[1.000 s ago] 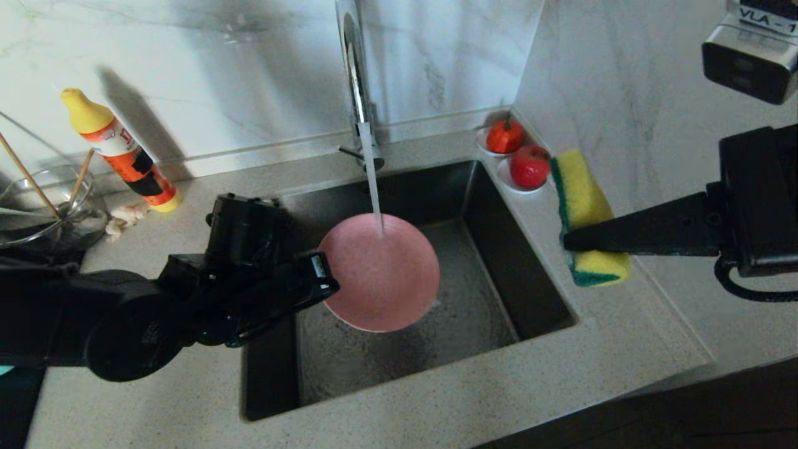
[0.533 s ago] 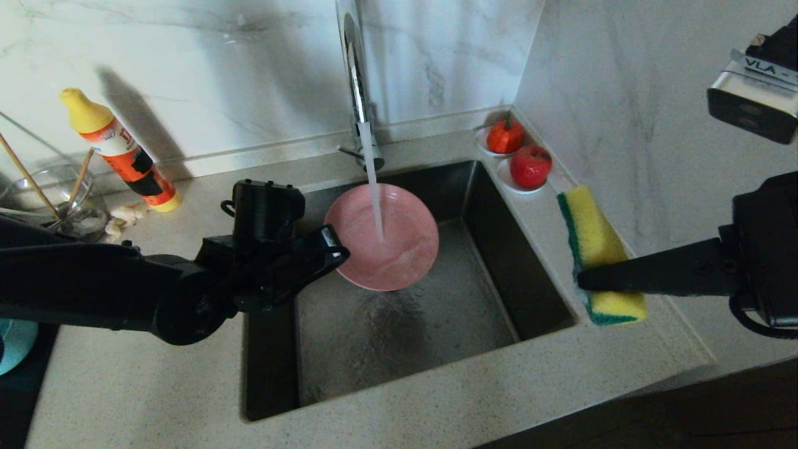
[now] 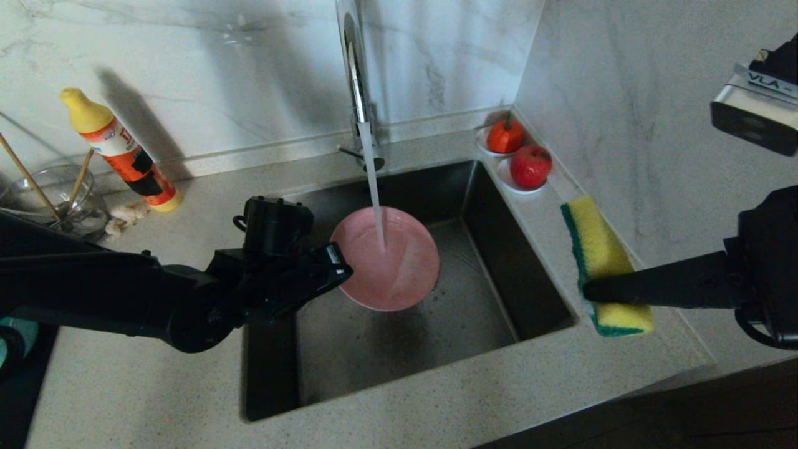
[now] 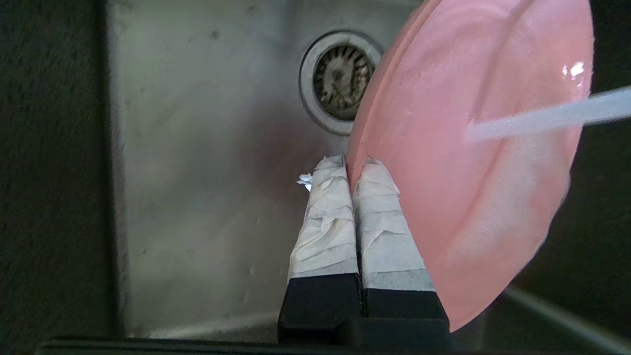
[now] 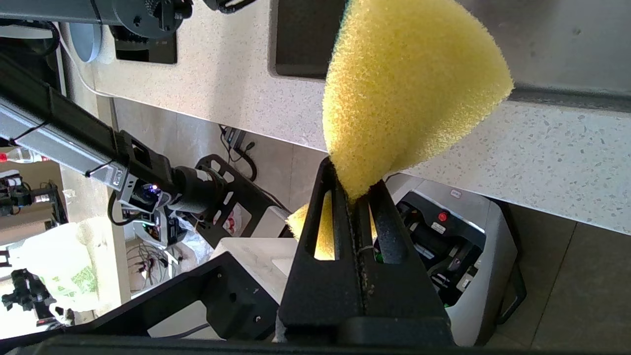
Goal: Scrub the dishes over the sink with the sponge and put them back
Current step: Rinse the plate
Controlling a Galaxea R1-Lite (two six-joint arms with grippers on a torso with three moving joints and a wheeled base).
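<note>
My left gripper (image 3: 340,269) (image 4: 351,165) is shut on the rim of the pink plate (image 3: 385,259) (image 4: 473,172). It holds the plate tilted over the sink (image 3: 436,337) under the tap's (image 3: 355,75) running water (image 3: 374,193). The drain strainer (image 4: 340,81) shows behind the plate. My right gripper (image 3: 589,290) (image 5: 352,190) is shut on the yellow sponge (image 3: 601,262) (image 5: 409,88), above the counter right of the sink. Its green layer faces the sink. The chopsticks (image 3: 25,174) stand in a glass bowl (image 3: 56,199) at far left. A teal sliver (image 3: 5,327) shows at the left edge.
An orange-and-yellow detergent bottle (image 3: 118,153) leans against the back wall at left. Two red fruits (image 3: 506,137) (image 3: 530,165) on white saucers sit at the sink's back right corner. The marble wall rises close on the right.
The left gripper has reached further over the sink and kept the plate's inner face under the water. The right gripper has carried the sponge away from the fruits, toward the counter's front.
</note>
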